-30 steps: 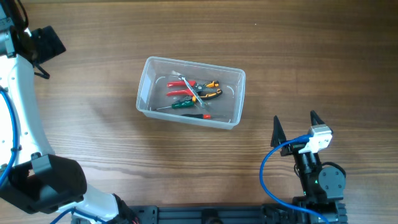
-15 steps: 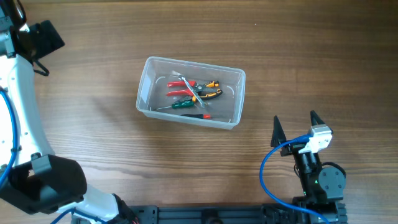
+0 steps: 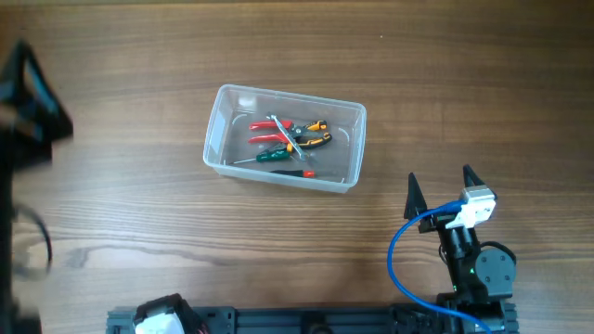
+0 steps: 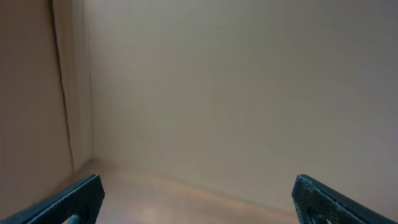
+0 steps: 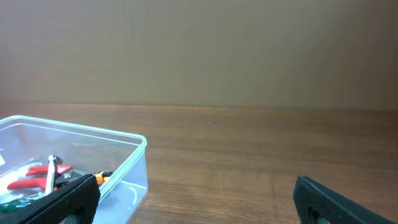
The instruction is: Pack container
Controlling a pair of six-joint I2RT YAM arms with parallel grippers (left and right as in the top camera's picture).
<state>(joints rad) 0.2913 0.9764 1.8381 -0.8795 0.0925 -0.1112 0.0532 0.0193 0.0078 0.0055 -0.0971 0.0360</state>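
The clear plastic container sits mid-table and holds several hand tools: red-handled pliers, orange-and-black pliers and a green-handled screwdriver. My right gripper is open and empty near the table's front right, clear of the container; its wrist view shows the container's corner at lower left and its own jaws wide apart. My left arm is a dark blur at the far left edge. Its wrist view shows open, empty jaws facing a plain beige wall.
The wooden table lies bare around the container. The right arm's base and blue cable sit at the front right. A black rail runs along the front edge.
My left arm has swung fast at the far left and now shows only as a blur. The right arm and the container have not moved.
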